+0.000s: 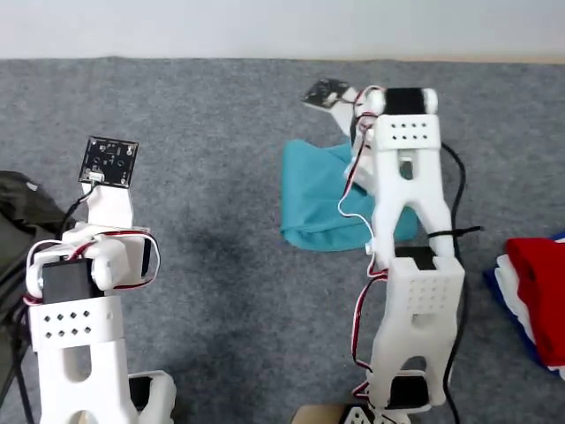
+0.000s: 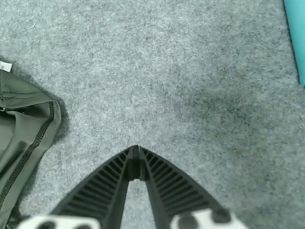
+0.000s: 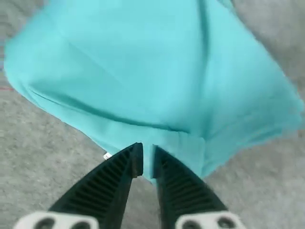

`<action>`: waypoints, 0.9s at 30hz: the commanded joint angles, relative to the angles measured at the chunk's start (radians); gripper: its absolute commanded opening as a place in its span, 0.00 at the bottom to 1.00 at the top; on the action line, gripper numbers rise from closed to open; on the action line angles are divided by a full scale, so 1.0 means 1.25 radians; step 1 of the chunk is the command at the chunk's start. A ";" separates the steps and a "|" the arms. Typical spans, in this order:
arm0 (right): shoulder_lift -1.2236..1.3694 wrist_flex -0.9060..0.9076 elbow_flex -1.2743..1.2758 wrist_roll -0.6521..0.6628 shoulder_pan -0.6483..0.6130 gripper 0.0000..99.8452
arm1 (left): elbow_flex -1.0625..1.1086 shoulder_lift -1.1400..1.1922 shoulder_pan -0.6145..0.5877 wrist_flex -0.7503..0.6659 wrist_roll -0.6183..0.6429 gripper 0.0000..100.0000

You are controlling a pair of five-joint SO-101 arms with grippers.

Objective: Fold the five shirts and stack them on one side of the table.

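A teal shirt [image 1: 316, 201] lies folded at the table's middle, partly under my right arm [image 1: 406, 177]. Seen from the wrist, my right gripper [image 3: 147, 153] sits at the near hem of the teal shirt [image 3: 143, 71], its fingers almost together with nothing between the tips. My left gripper [image 2: 138, 155] is shut with nothing in it, over bare grey carpet. A dark olive shirt [image 2: 21, 129] lies bunched close beside it, also at the table's left edge [image 1: 13, 212]. Folded red, white and blue shirts [image 1: 534, 287] are stacked at the right edge.
Grey carpet [image 1: 221, 265] covers the table, with open room between the two arms. A corner of the teal shirt [image 2: 296, 38] reaches into the left wrist view. A pale wall runs along the far edge.
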 commanded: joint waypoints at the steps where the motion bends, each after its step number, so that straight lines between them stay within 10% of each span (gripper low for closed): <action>1: 0.029 -0.024 -0.006 -0.009 -0.003 0.01 | -0.004 -0.014 0.002 0.002 0.000 0.00; 27: -0.114 -0.046 0.134 -0.010 0.063 0.01 | -0.004 -0.014 0.002 -0.002 0.000 0.00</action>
